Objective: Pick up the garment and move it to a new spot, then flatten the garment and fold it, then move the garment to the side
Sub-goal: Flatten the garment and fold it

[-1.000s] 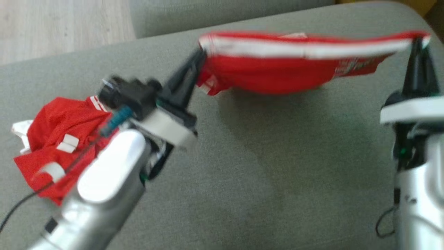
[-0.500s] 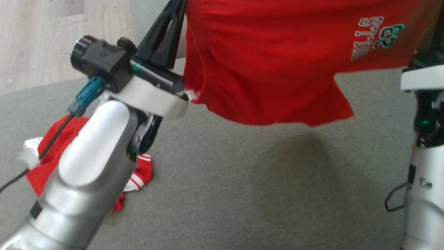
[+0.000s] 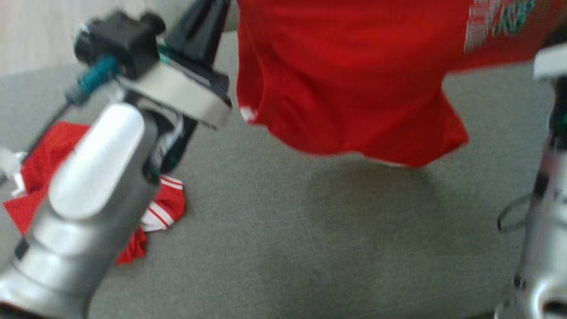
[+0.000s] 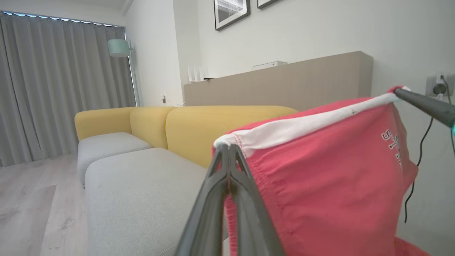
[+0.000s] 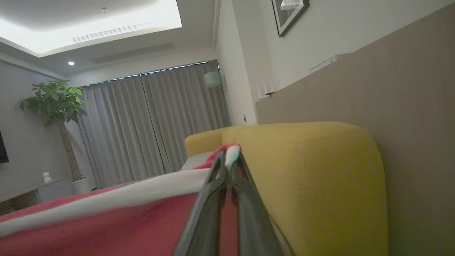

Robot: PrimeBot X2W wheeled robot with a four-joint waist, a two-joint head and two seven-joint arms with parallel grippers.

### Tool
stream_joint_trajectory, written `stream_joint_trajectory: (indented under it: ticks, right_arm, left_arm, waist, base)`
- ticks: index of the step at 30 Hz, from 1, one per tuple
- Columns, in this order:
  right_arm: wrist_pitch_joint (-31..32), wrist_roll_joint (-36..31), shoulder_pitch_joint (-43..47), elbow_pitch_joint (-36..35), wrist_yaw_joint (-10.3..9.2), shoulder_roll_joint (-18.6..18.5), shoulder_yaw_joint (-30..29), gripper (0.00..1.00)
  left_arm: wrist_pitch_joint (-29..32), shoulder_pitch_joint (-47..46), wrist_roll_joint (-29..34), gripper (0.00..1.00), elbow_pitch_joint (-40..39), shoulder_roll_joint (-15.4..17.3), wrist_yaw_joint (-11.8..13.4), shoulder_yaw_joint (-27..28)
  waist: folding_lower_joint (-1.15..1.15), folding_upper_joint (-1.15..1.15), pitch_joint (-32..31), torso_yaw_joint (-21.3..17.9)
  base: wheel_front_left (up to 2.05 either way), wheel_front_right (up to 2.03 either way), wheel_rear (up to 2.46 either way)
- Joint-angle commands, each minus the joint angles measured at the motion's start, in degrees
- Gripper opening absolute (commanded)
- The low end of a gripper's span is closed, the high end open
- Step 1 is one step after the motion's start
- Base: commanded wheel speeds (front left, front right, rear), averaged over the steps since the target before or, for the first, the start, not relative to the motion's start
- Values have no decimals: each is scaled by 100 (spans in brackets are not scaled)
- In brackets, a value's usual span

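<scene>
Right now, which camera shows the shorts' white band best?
Left wrist view: the whole white band stretches from left gripper to right gripper. The right wrist view shows it blurred. In the head view the red shorts run off the top.

My head camera looks steeply down onto the grey woven seat cushion (image 3: 310,248), with the hanging red mesh garment (image 3: 345,79) close before it. My left wrist camera faces level across the room; my right one tilts up toward the white ceiling (image 5: 106,21). Both wrist views share the yellow upholstered sofa back (image 4: 199,124) and the grey pleated curtains (image 4: 53,89).
</scene>
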Motion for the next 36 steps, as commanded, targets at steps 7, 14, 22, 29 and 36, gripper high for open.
stream_joint_trajectory:
  ticks: [7, 14, 22, 29, 36]
  right_arm:
    - [-526, 22, -2356, 1774, -4, -19, -134, 0]
    - [-1469, -298, -3744, 3188, -4, -137, -469, 0]
    - [-1799, -265, -3675, 4651, -4, -258, -227, 0]
    - [-1324, -164, -2870, 5653, -4, -614, 511, 0]
    - [-526, 211, -2136, 5917, -4, -1041, 1352, 0]
  left_arm:
    - [-156, -1876, 38, 0, 1335, -8, -474, 422]
    - [-874, -3066, 257, 0, 2524, -295, -616, 481]
    - [-1578, -3201, 217, 0, 3580, -680, -823, 145]
    - [-1704, -2094, -26, 0, 3774, -599, -872, -636]
    - [-1717, -878, -624, 0, 2945, 93, -875, -1451]
  waist:
    - [-1, 0, 1150, -54]
    - [-1, 0, 1444, 10]
    - [-1, 0, 1673, 61]
    - [-1, 0, 1464, 14]
    - [-1, 0, 975, -24]
  base:
    - [0, 0, 0]
    - [0, 0, 0]
    - [0, 0, 0]
    - [0, 0, 0]
    - [0, 0, 0]
